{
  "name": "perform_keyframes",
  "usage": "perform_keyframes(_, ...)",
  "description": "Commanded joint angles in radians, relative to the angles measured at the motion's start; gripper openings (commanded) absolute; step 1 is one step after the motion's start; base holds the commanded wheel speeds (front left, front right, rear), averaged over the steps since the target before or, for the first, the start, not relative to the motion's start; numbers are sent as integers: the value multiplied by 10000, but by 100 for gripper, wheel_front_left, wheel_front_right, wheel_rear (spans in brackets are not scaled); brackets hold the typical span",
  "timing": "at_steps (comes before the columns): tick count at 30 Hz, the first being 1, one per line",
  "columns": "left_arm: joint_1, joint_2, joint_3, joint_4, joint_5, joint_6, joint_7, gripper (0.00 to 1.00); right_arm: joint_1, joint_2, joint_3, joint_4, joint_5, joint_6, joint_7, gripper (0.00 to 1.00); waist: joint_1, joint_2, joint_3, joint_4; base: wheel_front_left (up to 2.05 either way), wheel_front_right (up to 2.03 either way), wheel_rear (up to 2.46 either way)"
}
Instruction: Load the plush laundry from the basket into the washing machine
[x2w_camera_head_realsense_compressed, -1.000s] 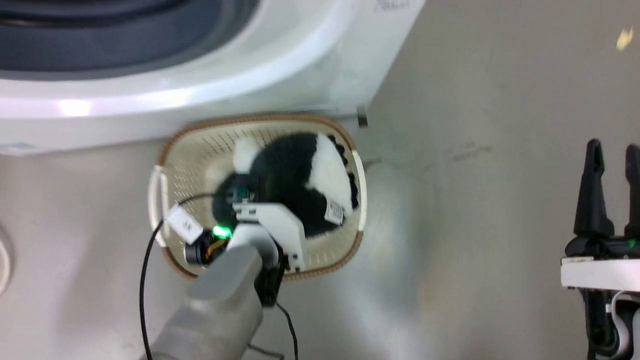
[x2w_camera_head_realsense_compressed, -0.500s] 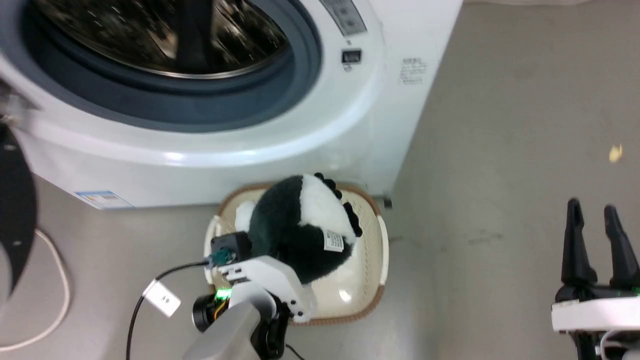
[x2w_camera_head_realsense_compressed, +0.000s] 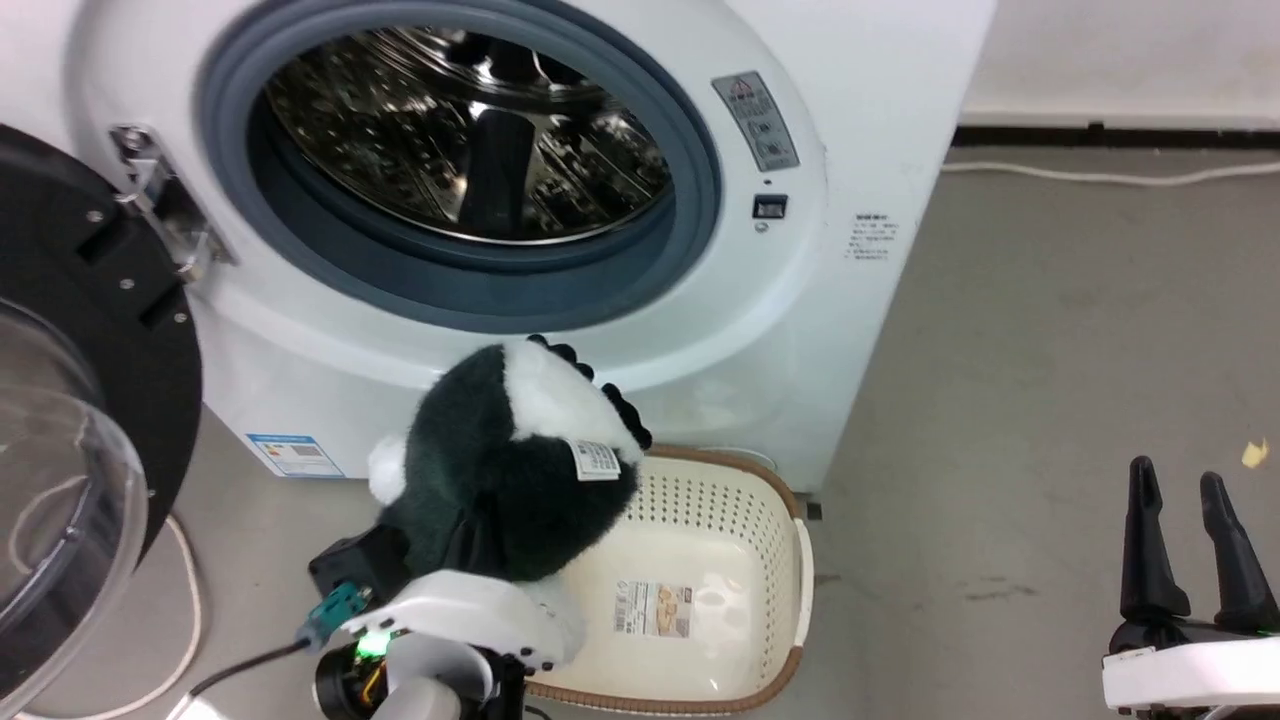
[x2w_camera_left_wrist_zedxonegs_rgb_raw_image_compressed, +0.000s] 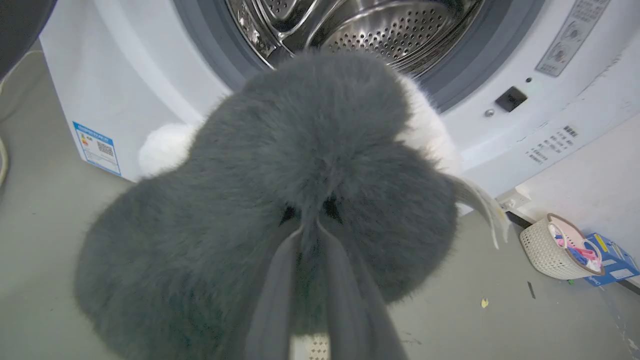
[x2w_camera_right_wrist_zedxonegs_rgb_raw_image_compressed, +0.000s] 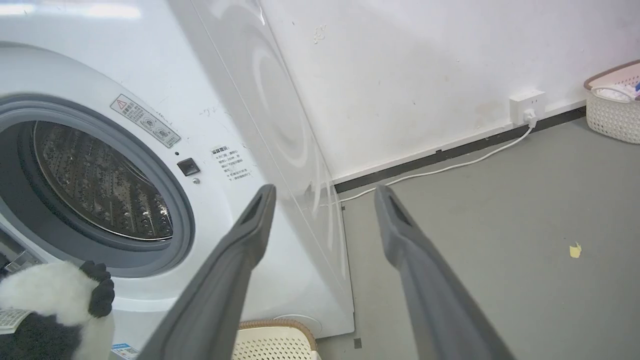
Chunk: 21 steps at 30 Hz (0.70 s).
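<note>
The plush laundry (x2w_camera_head_realsense_compressed: 510, 460), black fluff with white patches and a sewn tag, hangs above the left end of the basket (x2w_camera_head_realsense_compressed: 700, 520), level with the lower lip of the washing machine (x2w_camera_head_realsense_compressed: 800, 300). My left gripper (x2w_camera_head_realsense_compressed: 478, 545) is shut on it from below, fingertips buried in the fur. In the left wrist view the left gripper (x2w_camera_left_wrist_zedxonegs_rgb_raw_image_compressed: 310, 232) pinches the plush (x2w_camera_left_wrist_zedxonegs_rgb_raw_image_compressed: 310, 150) in front of the steel drum (x2w_camera_left_wrist_zedxonegs_rgb_raw_image_compressed: 370, 35). The basket holds a paper label (x2w_camera_head_realsense_compressed: 655, 607). My right gripper (x2w_camera_head_realsense_compressed: 1185, 490) stands open over bare floor; the right wrist view shows the right gripper (x2w_camera_right_wrist_zedxonegs_rgb_raw_image_compressed: 325, 192) with nothing between its fingers.
The washer's round glass door (x2w_camera_head_realsense_compressed: 60, 400) stands swung open at the left. Cables lie on the floor at the left (x2w_camera_head_realsense_compressed: 185, 610) and along the back wall (x2w_camera_head_realsense_compressed: 1100, 178). A second small basket (x2w_camera_left_wrist_zedxonegs_rgb_raw_image_compressed: 555, 247) and a blue box (x2w_camera_left_wrist_zedxonegs_rgb_raw_image_compressed: 615, 257) sit by the wall.
The head camera has tilted up, bringing the drum into view. My left gripper has lifted the plush out of the basket towards the washer's opening. The right gripper has stayed open.
</note>
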Motion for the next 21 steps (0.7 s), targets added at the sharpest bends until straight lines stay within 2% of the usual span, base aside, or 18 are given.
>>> perform_keyframes(1,262,-16,215,-554,359,34,-55,0,148,15,1,52,66,-7,-69,100,2,0,-139,99,0,0,0)
perform_keyframes(10,798,-216,1046,-2045,1973,-139,-56,0,181,15,65,175,160,-7,-130,100,2,0,-309,-2,0,0,0)
perform_keyframes(17,-266,-387,1476,-1527,2593,-413,-56,0,28,15,68,108,176,-7,-123,100,2,0,-59,-235,0,0,0)
perform_keyframes(21,-1385,-418,1883,-776,2905,-620,-56,0,-167,15,79,8,180,-7,-92,100,2,0,312,-466,0,0,0)
